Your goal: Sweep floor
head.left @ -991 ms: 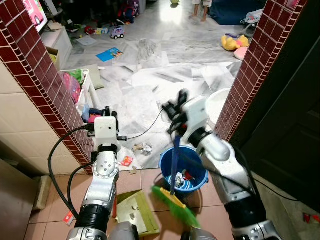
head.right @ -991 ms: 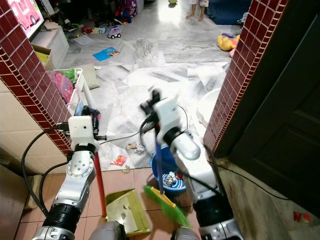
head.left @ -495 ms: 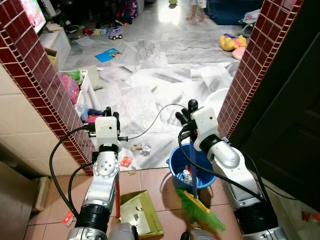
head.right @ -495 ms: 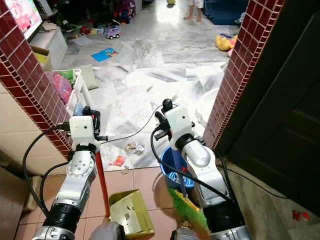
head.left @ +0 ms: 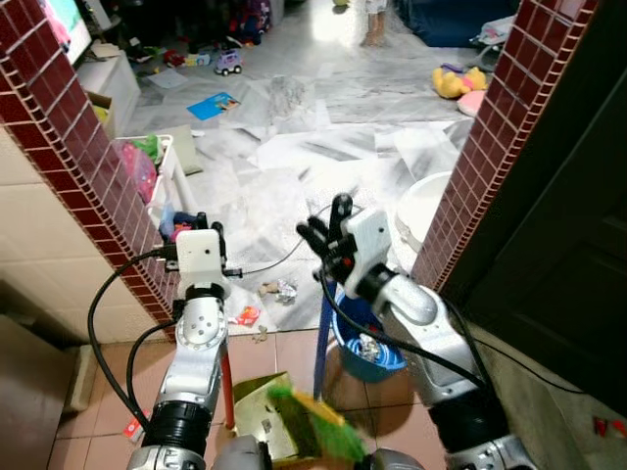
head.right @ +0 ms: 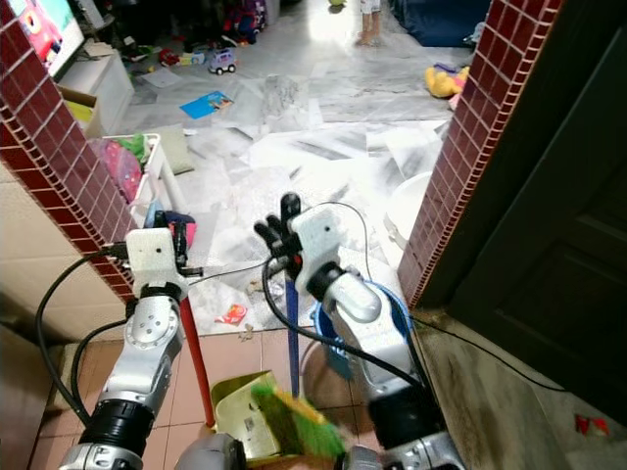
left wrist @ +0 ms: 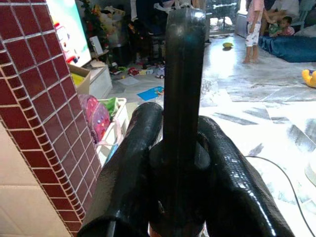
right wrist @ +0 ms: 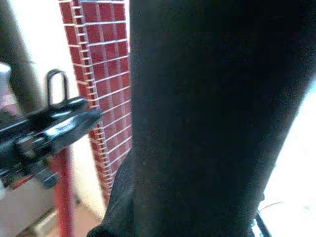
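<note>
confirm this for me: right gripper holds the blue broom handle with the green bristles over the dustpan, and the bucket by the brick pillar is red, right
Not quite: the bucket is blue, as the left eye view shows. The rest stands: the right gripper holds the blue broom handle, and the green bristles are over the dustpan, with the bucket beside the brick pillar.
</note>
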Controlling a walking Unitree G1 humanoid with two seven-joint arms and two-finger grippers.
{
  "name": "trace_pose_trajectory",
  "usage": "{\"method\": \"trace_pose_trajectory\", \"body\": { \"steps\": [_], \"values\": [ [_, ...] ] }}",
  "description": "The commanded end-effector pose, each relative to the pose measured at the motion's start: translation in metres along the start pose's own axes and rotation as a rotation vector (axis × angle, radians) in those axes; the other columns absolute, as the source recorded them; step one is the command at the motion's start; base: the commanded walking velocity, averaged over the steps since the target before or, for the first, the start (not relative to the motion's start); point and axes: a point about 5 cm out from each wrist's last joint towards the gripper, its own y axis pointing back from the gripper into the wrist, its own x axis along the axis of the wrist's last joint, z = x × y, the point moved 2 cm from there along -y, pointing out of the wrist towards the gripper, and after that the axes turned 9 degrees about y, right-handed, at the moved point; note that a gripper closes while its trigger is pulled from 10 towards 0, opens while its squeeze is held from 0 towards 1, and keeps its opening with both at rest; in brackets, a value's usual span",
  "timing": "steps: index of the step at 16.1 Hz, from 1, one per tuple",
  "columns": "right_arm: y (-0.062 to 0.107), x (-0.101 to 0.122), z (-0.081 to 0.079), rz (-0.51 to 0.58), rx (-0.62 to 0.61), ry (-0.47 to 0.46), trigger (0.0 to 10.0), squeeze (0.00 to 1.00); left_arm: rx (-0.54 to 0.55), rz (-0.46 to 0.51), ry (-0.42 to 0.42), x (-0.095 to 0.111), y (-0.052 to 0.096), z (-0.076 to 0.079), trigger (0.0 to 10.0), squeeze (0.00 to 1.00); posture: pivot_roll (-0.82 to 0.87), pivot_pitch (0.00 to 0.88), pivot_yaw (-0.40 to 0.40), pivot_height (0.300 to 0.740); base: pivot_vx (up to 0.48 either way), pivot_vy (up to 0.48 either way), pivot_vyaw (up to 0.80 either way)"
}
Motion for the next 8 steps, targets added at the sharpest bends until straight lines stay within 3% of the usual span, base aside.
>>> {"method": "trace_pose_trajectory", "body": {
  "steps": [1, 2, 4, 8],
  "values": [
    [0.000, 0.015, 0.023, 0.054, -0.108, 0.114, 10.0, 0.00, 0.018, -0.010, -0.016, -0.001, 0.000, -0.007, 10.0, 0.00, -0.02, 0.000, 0.045, 0.740, 0.000, 0.000, 0.00],
    [0.005, 0.013, 0.041, 0.037, -0.230, 0.168, 10.0, 0.00, 0.046, -0.035, 0.005, -0.007, 0.002, -0.015, 10.0, 0.00, -0.02, 0.000, 0.045, 0.740, 0.000, 0.000, 0.00],
    [0.013, 0.008, 0.053, 0.025, -0.299, 0.168, 10.0, 0.00, 0.053, -0.059, 0.018, -0.012, 0.004, -0.020, 10.0, 0.00, -0.03, 0.000, 0.046, 0.740, 0.000, 0.000, 0.00],
    [0.015, 0.002, 0.050, 0.021, -0.298, 0.126, 10.0, 0.00, 0.045, -0.044, 0.017, -0.008, 0.002, -0.021, 10.0, 0.00, -0.01, 0.000, 0.039, 0.740, 0.000, 0.000, 0.00]
  ]
}}
